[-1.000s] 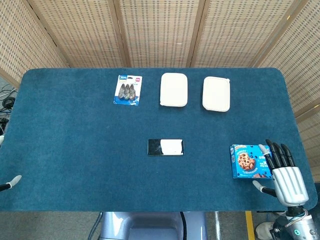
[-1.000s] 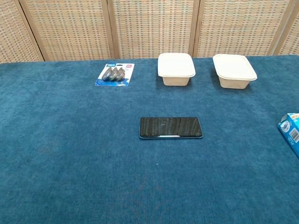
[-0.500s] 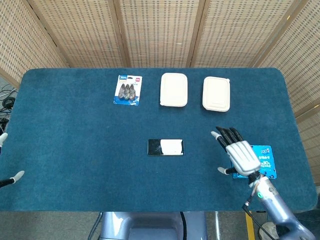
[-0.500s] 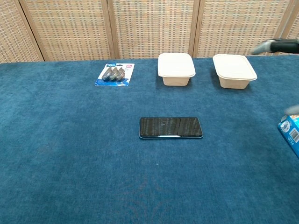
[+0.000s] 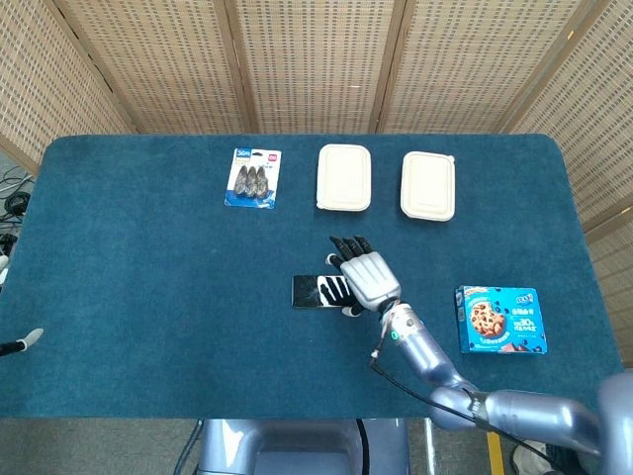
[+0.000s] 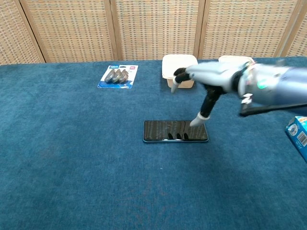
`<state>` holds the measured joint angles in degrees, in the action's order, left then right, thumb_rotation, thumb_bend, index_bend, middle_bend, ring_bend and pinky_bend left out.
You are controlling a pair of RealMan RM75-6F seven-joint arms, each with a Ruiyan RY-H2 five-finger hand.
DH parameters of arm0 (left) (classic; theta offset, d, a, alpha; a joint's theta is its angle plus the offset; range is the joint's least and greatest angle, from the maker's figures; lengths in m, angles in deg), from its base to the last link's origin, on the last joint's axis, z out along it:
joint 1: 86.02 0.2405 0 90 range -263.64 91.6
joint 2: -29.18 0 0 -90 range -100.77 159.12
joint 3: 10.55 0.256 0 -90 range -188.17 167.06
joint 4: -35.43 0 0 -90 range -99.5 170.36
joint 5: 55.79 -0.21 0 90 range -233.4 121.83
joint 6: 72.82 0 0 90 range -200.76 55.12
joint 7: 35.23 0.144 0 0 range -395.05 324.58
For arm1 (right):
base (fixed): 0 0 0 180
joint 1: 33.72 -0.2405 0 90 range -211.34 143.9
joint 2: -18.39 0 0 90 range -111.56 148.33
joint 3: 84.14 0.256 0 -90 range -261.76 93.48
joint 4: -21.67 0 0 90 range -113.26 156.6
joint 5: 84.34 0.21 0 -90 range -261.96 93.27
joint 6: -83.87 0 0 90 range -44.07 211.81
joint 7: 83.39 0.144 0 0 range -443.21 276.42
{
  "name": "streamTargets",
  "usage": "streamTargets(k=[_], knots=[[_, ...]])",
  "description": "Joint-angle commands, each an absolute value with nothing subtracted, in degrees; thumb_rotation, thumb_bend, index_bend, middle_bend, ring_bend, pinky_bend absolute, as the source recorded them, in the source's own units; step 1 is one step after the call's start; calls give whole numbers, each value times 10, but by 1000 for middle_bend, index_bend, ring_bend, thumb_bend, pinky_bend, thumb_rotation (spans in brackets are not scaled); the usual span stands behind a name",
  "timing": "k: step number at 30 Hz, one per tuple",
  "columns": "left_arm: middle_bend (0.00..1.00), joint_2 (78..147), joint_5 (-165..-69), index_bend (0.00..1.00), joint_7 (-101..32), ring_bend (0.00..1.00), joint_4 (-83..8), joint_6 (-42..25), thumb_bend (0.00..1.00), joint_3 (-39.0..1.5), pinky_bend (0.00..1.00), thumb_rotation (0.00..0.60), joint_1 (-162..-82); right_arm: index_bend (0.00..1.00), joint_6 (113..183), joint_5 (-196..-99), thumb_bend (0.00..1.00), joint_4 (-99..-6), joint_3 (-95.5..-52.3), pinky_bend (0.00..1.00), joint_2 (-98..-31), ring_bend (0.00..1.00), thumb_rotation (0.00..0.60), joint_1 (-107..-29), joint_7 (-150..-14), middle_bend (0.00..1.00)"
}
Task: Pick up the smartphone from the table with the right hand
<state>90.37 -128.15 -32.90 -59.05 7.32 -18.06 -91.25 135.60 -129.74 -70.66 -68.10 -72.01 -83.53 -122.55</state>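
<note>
Chest view: right hand hovers over phone, fingers spread wide, holding nothing; thumb tip points down near the phone's right end. Phone flat on table.

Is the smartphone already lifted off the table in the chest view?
No, the smartphone lies flat on the blue table, with the right hand above it and holding nothing.

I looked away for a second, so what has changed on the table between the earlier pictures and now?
The right hand swept leftward from beside the blue cookie box to above the right end of the black smartphone, fingers spread, not gripping. Phone, box, both white lidded containers and the blister pack stayed put.
</note>
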Motion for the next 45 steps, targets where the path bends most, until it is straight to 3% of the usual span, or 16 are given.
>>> streamTargets(k=[1,12,42,45], knots=[[0,907,-1271,0,-326,0,-585,63,0,-185,0,600,-918,229,1364,-1245,0,-638,-681,0,-788,0,600,-882,-1266,0],[0,909,-1247,0,-324,0,-576,38,0,-189,0,600,-930,229,1353,-1151,0,-546,-682,0,-861,0,600,-924,-1277,0],[0,910,-1224,0,-331,0,-563,23,0,-191,0,600,-936,268,1334,-1168,0,-469,-680,0,-919,0,600,-952,-1226,0],[0,910,-1224,0,-331,0,-562,23,0,-191,0,600,-937,316,1329,-1162,72,-464,-681,0,-921,0,600,-956,-1229,0]])
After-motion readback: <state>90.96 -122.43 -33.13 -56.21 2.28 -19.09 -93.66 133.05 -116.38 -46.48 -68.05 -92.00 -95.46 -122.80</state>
